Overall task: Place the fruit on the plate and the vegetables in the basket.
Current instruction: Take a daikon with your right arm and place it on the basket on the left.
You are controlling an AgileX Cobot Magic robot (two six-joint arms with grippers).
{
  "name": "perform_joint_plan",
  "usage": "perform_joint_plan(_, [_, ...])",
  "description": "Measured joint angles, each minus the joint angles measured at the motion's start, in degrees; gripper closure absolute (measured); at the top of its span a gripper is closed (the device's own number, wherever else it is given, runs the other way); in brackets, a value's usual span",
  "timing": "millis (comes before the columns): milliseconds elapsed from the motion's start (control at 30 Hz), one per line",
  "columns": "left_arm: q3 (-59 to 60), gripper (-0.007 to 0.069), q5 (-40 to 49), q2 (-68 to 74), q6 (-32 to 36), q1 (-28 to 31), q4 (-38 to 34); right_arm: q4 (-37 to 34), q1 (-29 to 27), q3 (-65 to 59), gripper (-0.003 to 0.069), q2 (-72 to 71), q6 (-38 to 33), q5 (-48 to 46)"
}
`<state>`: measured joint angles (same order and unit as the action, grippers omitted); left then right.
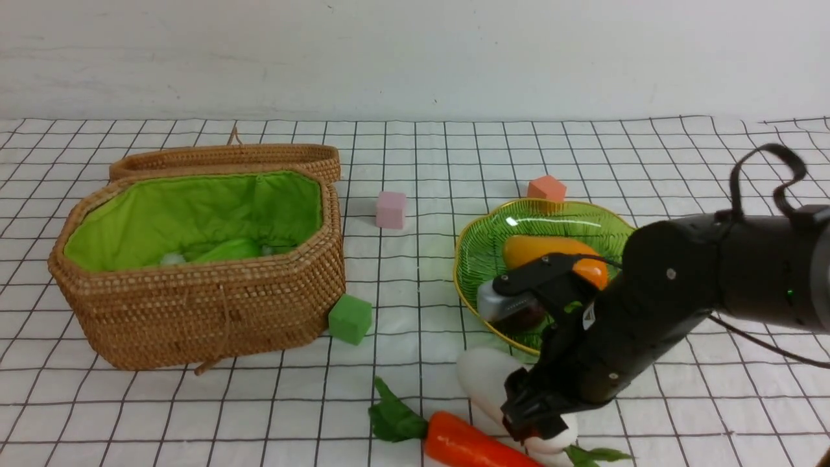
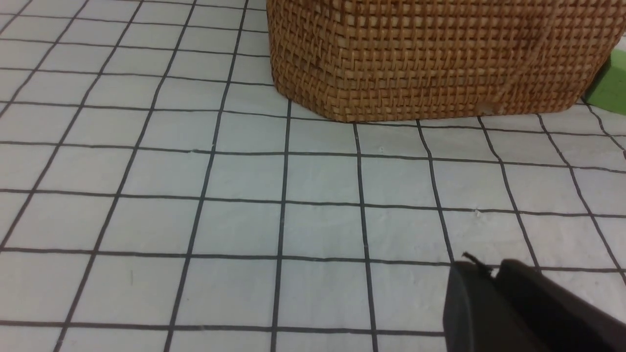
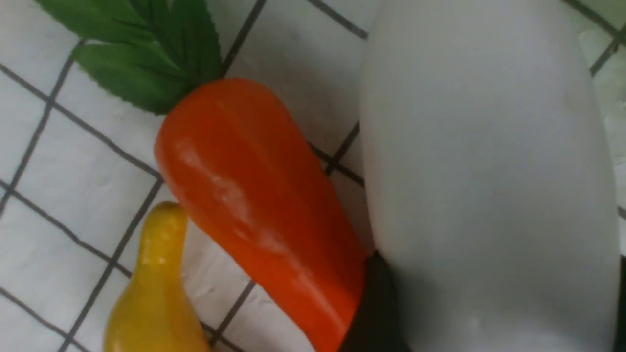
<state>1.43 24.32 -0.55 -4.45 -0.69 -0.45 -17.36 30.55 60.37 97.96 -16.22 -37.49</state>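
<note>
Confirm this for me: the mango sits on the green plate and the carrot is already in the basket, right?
Not quite. The mango does sit on the plate, but the carrot is not in the basket: the front view shows it lying on the checked cloth, beside the white radish.

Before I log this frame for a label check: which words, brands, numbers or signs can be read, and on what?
None can be read.
White mark on the right arm: too small to read.
Basket, plate, carrot, radish: no writing shows.
</note>
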Motion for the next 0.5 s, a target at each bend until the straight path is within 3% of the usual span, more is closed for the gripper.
perform_joint_plan(100, [0.0,0.0559,0.0,0.0,0.0,0.0,0.0,-4.8,0.0,1.9,0.0127,-3.4,-5.4,-1.7])
perform_joint_plan(267, [0.0,0.0554,0.0,0.0,0.0,0.0,0.0,-22.8,0.2,15.9,0.0127,-4.1,-20.9,-8.1])
perform_joint_plan(400, [0.0,0.0554,0.0,0.0,0.0,0.0,0.0,-31.0,1.3,30.8,0.0127,2.7,-26.8,-10.6])
perform_joint_plan(500, [0.0,0.0553,0.0,0.0,0.0,0.0,0.0,-33.1,2.6,40.3,0.0127,8.8,-27.7,-9.7])
